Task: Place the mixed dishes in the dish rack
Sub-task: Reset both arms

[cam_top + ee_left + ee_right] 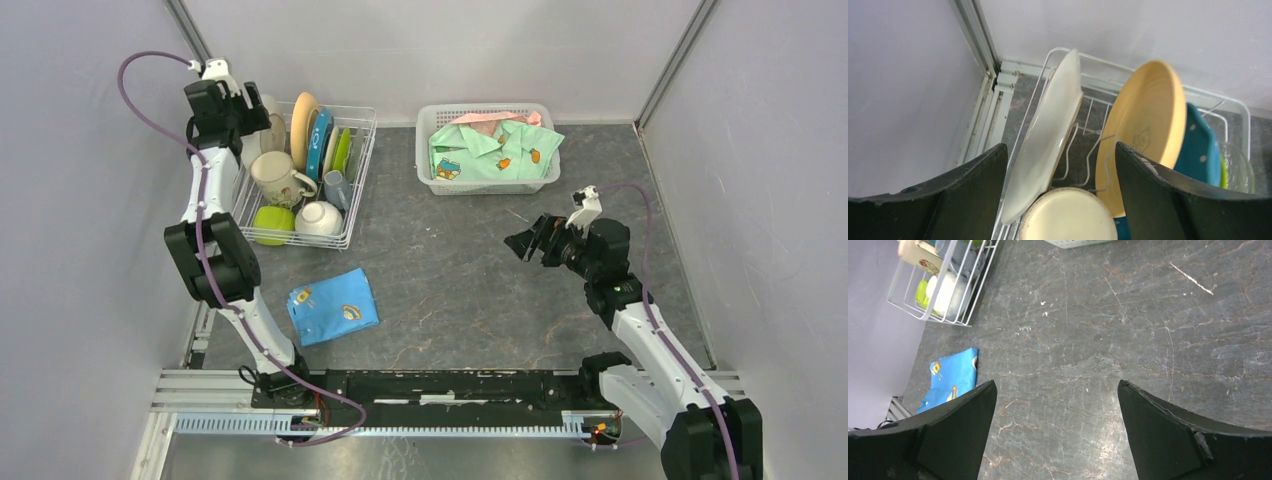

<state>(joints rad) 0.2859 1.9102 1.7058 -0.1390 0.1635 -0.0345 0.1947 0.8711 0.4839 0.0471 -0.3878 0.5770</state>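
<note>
Right fingers (948,435): spread wide, empty, over desk (470,270); probably idle, no dishes outside rack (365,150). Cloth (332,306): flat, not cargo. Rack, far left: bowl (318,217), mug (275,175) nearest; plates upright, tine-held. Left fingers (963,195): wide apart, empty, above leaning cream plate (1043,135).

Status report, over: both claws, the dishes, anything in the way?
Left claw open over dish rack, empty. Right claw open, empty, above table. Visible dishes all racked. Blue cloth lies apart, blocking nothing.
</note>
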